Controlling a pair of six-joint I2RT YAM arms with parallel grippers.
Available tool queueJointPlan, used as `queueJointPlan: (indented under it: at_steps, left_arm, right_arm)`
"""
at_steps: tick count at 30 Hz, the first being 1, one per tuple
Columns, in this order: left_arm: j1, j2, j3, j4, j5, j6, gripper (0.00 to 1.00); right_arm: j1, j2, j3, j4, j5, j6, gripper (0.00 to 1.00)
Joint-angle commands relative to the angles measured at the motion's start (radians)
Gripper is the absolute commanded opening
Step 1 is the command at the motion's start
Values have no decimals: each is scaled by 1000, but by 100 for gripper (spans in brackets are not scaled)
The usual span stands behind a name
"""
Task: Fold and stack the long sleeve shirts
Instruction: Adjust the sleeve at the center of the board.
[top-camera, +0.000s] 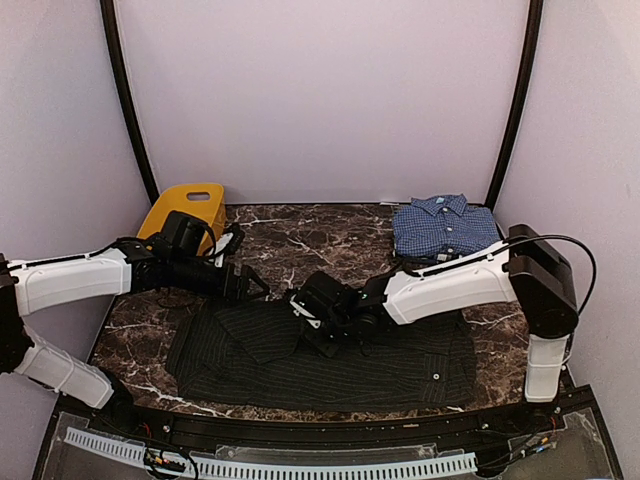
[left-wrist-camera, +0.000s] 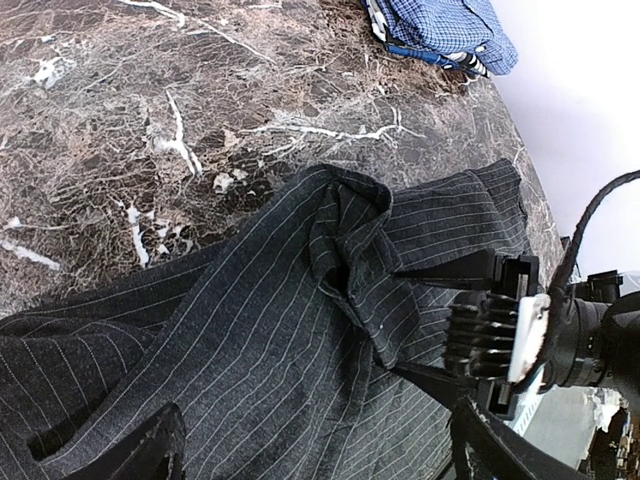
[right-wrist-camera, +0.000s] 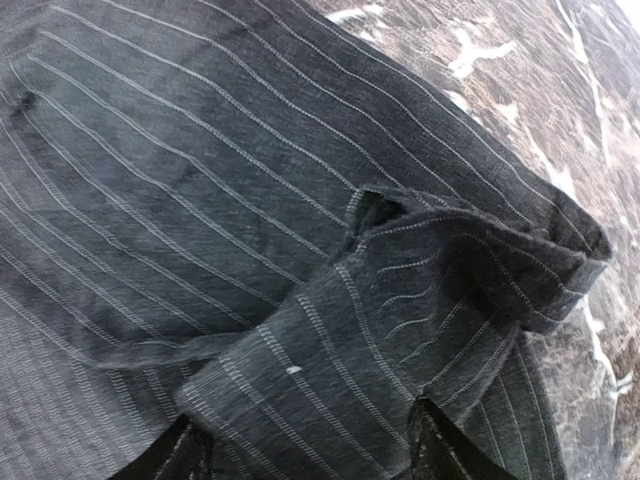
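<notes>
**Black shirt spread at the near edge, both arms over it**

The black shirt (top-camera: 400, 360) lies wide across the near half of the table (top-camera: 300, 240), mostly flat. Its upper middle is bunched into a raised fold by the collar. Right gripper (right-wrist-camera: 310, 455) is down on that fold: fingers part-way apart, pinstriped cloth running between them. Whether they actually pinch it, I cannot tell. Left gripper (left-wrist-camera: 315, 430) sits at the shirt's far-left edge, fingers spread wide over the cloth and clamping nothing. Further back, the blue shirt (top-camera: 443, 228) lies folded at the far right corner, collar up, well apart from the black one. Over at the far left corner, the yellow basket (top-camera: 185, 208) stands behind the left arm.
</notes>
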Motion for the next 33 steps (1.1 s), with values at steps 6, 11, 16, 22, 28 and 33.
queueJointPlan:
  at_steps: [6,11,16,22,28,33]
  left_arm:
    - [12,-22,-5,-16,14,8,90]
    - [14,-12,-4,-13,17,10,90]
    - [16,-4,2,-14,20,15,90]
    - [18,-4,3,-28,13,32,90]
    - [18,-25,-14,-28,-1,58,91]
    - [18,-23,-32,-12,12,62,91]
  right_arm:
    - [8,30,53,-70,125,-46,37]
    - [-1,-21,27,-78,145,-41,12]
    - [-25,-68,11,-93,119,-19,0]
    - [-92,-167,-48,-111,35,6,0]
    - [-180,-329,-143,-126,-75,42,0]
    - [-257,-449,-219,-117,-197,127,0]
